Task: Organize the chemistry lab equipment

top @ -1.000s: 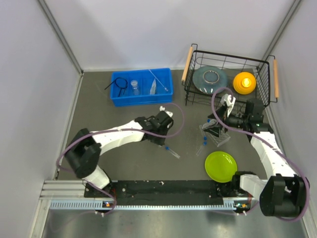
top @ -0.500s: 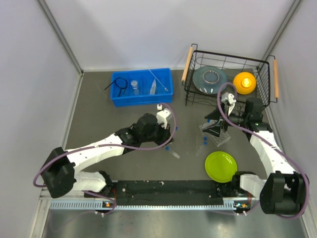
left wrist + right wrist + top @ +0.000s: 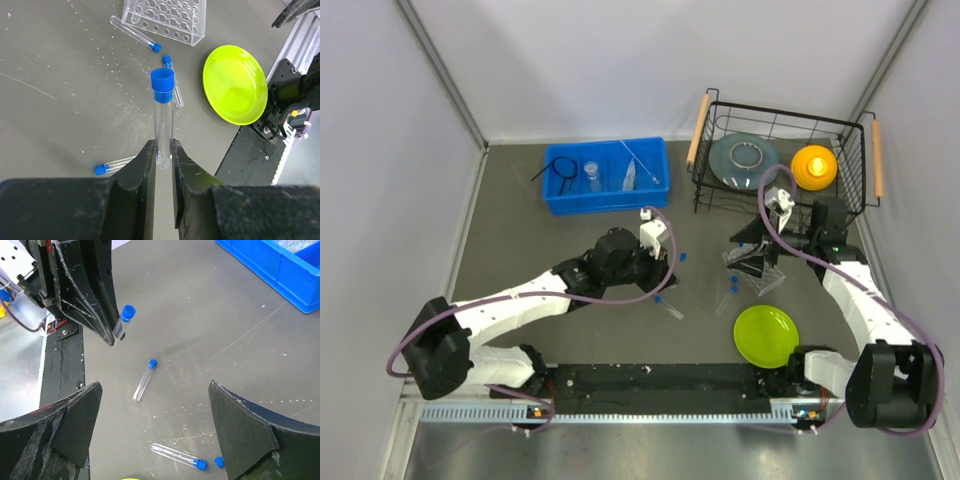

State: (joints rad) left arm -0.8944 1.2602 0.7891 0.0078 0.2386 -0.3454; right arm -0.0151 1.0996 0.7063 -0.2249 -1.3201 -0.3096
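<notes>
**Left tool (image 3: 162,152) grips capped tube (image 3: 163,120); right tool (image 3: 155,386) hangs open by rack (image 3: 170,15)**

Near the centre of the dark tabletop (image 3: 520,250), the left tool is closed on the bare lower end of a thin clear tube. The tube is held off the surface with its blue cap pointing away from the fingers (image 3: 142,165).

At three o'clock from centre, the right tool hovers over the clear perforated rack. Its jaws are spread wide and grip nothing.

Three loose tubes (image 3: 135,34), each blue-capped, lie flat on the tabletop. One is at six o'clock of the left tool. The other two lie just beside the rack, at its seven o'clock.

At eleven o'clock stands a blue bin (image 3: 560,203). It holds the black ring on a rod (image 3: 560,168), the small clear jar (image 3: 592,177) and the clear plastic packet (image 3: 630,178).

At one o'clock, a black wire basket (image 3: 698,190) with wooden handles carries a grey dish (image 3: 745,158) and an orange bowl (image 3: 813,167).

A lime-green plate (image 3: 766,335) lies flat at five o'clock, near the rack and at its six o'clock.
</notes>
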